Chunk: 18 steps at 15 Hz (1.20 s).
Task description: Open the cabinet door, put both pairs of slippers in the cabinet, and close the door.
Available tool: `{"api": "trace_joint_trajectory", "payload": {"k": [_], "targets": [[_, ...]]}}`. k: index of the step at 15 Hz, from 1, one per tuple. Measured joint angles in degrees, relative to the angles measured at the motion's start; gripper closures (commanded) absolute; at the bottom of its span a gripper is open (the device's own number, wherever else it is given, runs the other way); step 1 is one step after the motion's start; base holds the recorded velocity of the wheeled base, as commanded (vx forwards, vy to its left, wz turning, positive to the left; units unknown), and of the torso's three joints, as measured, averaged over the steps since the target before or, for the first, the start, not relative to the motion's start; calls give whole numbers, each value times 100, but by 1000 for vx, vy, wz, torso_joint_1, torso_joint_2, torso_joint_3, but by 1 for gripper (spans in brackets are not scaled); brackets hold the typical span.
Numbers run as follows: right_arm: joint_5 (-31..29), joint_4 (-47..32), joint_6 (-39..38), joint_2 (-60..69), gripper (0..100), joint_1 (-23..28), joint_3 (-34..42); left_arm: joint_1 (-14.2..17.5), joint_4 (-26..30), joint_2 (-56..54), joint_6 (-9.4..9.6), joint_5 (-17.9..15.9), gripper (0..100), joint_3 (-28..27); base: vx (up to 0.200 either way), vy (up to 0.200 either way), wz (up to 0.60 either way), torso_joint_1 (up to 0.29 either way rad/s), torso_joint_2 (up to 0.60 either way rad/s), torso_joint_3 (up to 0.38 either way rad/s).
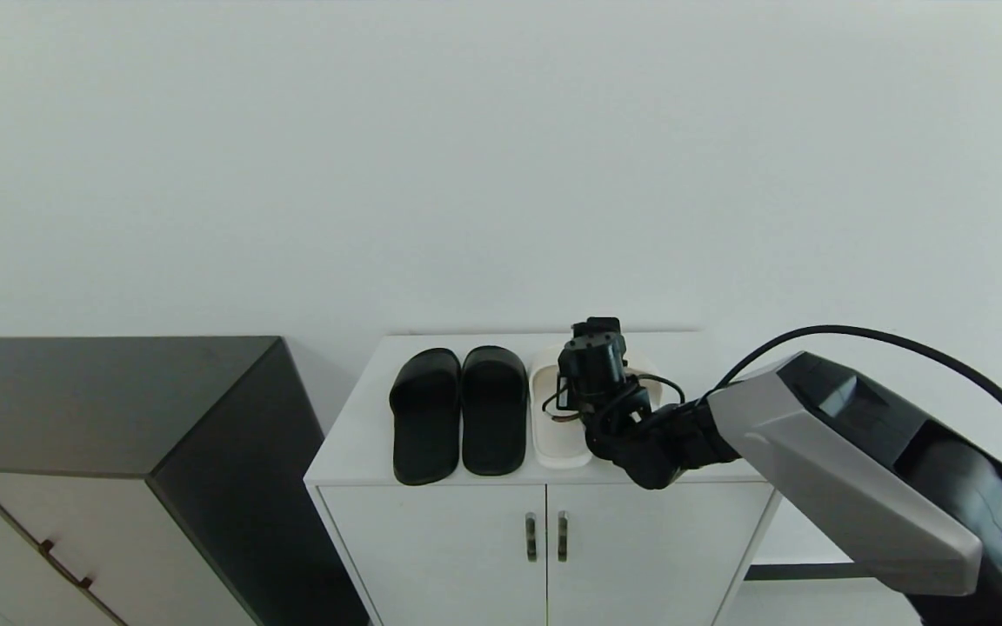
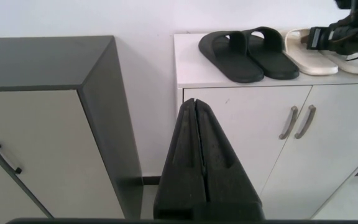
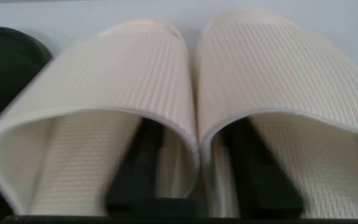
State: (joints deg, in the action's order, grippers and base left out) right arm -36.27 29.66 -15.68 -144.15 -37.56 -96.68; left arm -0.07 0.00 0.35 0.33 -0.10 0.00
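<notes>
My right claw sits spread on top of the cabinet, a finger slid under each strap of the cream slippers, which lie lengthwise from the shut doors toward the wall.

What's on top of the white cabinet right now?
A black slipper pair and a cream pair; the right gripper hides part of the cream ones, fingers under their straps.

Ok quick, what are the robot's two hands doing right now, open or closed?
Left gripper: shut, holding nothing.
Right gripper: open, one finger inside each cream slipper.
</notes>
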Motion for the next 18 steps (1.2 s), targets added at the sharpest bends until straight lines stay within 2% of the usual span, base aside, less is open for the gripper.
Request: {"api": "trace_joint_trajectory", "payload": {"k": [3, 7, 9, 12, 15, 17, 18], "targets": [[-101, -117, 13, -77, 100, 7, -138, 0, 0, -2, 0, 0, 100, 0, 0, 0, 0, 0, 0, 0], [-180, -111, 5, 599, 100, -149, 639, 7, 0, -20, -4, 10, 100, 0, 0, 0, 0, 0, 0, 0], [-101, -40, 6, 1395, 100, -328, 1488, 7, 0, -22, 5, 15, 100, 0, 0, 0, 0, 0, 0, 0], [304, 235, 117, 2658, 100, -751, 3315, 7, -5, -24, 21, 143, 100, 0, 0, 0, 0, 0, 0, 0], [1106, 1070, 345, 3712, 100, -1153, 5176, 7, -5, -24, 2, 102, 100, 0, -200, 0, 0, 1, 1, -1], [1668, 1630, 471, 4181, 100, -1293, 5965, 7, -5, -24, -4, 52, 100, 0, -200, 0, 0, 5, -2, -2], [1712, 1684, 484, 4317, 100, -1321, 6125, 7, -5, -24, -12, 52, 100, 0, -200, 0, 0, 22, 7, -2]]}}
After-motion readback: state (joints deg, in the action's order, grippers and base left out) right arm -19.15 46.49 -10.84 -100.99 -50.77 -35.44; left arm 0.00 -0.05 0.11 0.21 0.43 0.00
